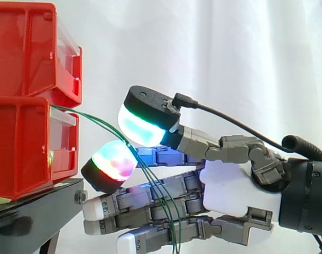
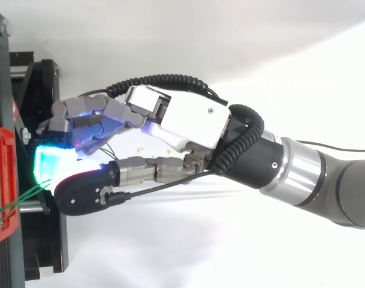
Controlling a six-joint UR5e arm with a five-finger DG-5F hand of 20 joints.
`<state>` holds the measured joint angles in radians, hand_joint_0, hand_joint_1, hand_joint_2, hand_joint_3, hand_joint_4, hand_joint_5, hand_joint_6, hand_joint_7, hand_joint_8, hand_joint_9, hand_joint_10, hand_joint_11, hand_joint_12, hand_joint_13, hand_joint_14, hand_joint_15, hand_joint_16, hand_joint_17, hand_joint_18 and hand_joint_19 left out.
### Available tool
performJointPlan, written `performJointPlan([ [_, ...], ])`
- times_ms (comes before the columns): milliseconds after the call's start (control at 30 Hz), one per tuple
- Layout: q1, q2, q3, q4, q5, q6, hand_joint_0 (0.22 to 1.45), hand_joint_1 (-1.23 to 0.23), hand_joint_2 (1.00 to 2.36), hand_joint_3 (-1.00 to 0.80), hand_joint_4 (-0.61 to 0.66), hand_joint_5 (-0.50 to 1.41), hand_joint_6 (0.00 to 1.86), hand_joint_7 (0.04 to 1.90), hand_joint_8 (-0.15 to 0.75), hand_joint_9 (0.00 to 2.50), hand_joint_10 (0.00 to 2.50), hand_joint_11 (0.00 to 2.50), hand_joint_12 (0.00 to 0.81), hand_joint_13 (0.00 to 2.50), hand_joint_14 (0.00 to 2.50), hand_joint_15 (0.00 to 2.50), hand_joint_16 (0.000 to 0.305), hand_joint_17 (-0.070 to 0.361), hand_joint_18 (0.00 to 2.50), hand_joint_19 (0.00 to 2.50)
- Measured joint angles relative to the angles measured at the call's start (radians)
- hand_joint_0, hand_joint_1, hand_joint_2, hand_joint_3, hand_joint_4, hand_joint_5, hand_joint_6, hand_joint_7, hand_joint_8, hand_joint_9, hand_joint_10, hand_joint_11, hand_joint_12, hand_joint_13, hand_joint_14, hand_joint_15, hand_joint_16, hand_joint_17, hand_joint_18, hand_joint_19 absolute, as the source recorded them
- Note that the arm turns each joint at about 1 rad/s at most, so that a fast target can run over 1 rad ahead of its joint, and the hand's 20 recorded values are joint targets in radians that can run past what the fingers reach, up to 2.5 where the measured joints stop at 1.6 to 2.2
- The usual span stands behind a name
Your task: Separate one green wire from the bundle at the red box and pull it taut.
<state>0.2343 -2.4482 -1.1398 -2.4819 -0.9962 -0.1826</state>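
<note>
Green wires (image 1: 89, 117) leave the front of the red box (image 1: 28, 148) at its top edge and slope down and away from it, so their long axis runs from the box straight toward the hand (image 1: 229, 185). Away from the box, they pass between two glowing pads (image 1: 142, 126), one above and one below. Beyond that point several strands hang slack across the straighter fingers (image 1: 150, 203) underneath.

You should read the hand as pinched: the upper and lower pads meet at the strands, and the other fingers lie extended toward the box, holding nothing. You cannot tell from the side view whether one strand or several are caught. From above, the wires (image 2: 17, 204) reach from the box (image 2: 2, 180) to the cyan pad (image 2: 50, 165), which sits near the box front.

Your pull has to run directly away from the box, along the line of the wires, since the hand (image 2: 182, 117) is already on that axis. Check the strand count before you pull.

The box sits on a black stand (image 1: 39, 203) with a second red bin (image 1: 34, 47) stacked on it. On the hand's side of the box there is open space before the white curtain (image 1: 213, 47), so you have room to draw back.
</note>
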Motion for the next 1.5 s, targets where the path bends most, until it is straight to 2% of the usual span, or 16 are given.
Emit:
performJointPlan([
  [100, 0.000, 0.000, 0.000, 0.000, -0.002, -0.001, 0.57, -0.54, 1.01, -0.38, 0.20, -0.12, 0.51, 1.31, 0.326, 0.75, 0.01, 0.34, 0.361, 0.75, 0.01, 0.27, 0.053, 0.119, 0.79, 0.38],
  [233, 0.000, 0.000, 0.000, -0.001, -0.007, -0.003, 0.58, -0.58, 1.01, -0.35, 0.19, -0.13, 0.55, 1.27, 0.323, 0.74, 0.01, 0.35, 0.359, 0.75, 0.01, 0.27, 0.053, 0.118, 0.79, 0.38],
  [333, 0.002, 0.000, 0.000, -0.006, -0.015, -0.004, 0.60, -0.64, 1.02, -0.27, 0.19, -0.18, 0.74, 1.00, 0.317, 0.73, 0.01, 0.37, 0.354, 0.76, 0.01, 0.27, 0.052, 0.117, 0.79, 0.38],
  [533, 0.006, 0.001, 0.000, -0.033, -0.019, -0.002, 0.61, -0.68, 1.02, -0.18, 0.20, -0.21, 0.84, 0.94, 0.315, 0.71, 0.01, 0.39, 0.355, 0.76, 0.01, 0.27, 0.052, 0.117, 0.79, 0.36],
  [767, 0.009, 0.020, 0.000, -0.054, -0.018, -0.006, 0.61, -0.73, 1.02, -0.26, 0.22, -0.21, 0.86, 0.92, 0.316, 0.70, 0.01, 0.40, 0.351, 0.76, 0.01, 0.28, 0.052, 0.117, 0.80, 0.36],
  [933, 0.010, 0.038, 0.000, -0.085, -0.017, -0.015, 0.57, -0.67, 1.00, -0.47, 0.22, -0.20, 0.84, 0.90, 0.324, 0.74, 0.01, 0.41, 0.357, 0.78, 0.01, 0.29, 0.052, 0.118, 0.82, 0.37],
  [1067, 0.010, 0.042, 0.000, -0.100, -0.016, -0.020, 0.55, -0.65, 1.00, -0.50, 0.23, -0.20, 0.82, 0.91, 0.330, 0.79, 0.01, 0.47, 0.365, 0.79, 0.01, 0.29, 0.053, 0.120, 0.83, 0.37],
  [1167, 0.011, 0.042, -0.001, -0.101, -0.016, -0.029, 0.56, -0.69, 1.00, -0.50, 0.22, -0.20, 0.81, 0.92, 0.332, 0.82, 0.01, 0.55, 0.361, 0.80, 0.01, 0.31, 0.053, 0.119, 0.83, 0.37],
  [1267, 0.012, 0.042, -0.001, -0.099, -0.015, -0.041, 0.61, -0.73, 1.01, -0.36, 0.21, -0.20, 0.84, 0.95, 0.319, 0.85, 0.01, 0.68, 0.354, 0.84, 0.01, 0.35, 0.052, 0.116, 0.82, 0.38],
  [1500, 0.012, 0.043, -0.002, -0.095, -0.015, -0.047, 0.61, -0.73, 1.02, -0.19, 0.17, -0.21, 0.87, 0.95, 0.325, 0.89, 0.02, 0.81, 0.350, 0.87, 0.01, 0.40, 0.052, 0.117, 0.83, 0.37],
])
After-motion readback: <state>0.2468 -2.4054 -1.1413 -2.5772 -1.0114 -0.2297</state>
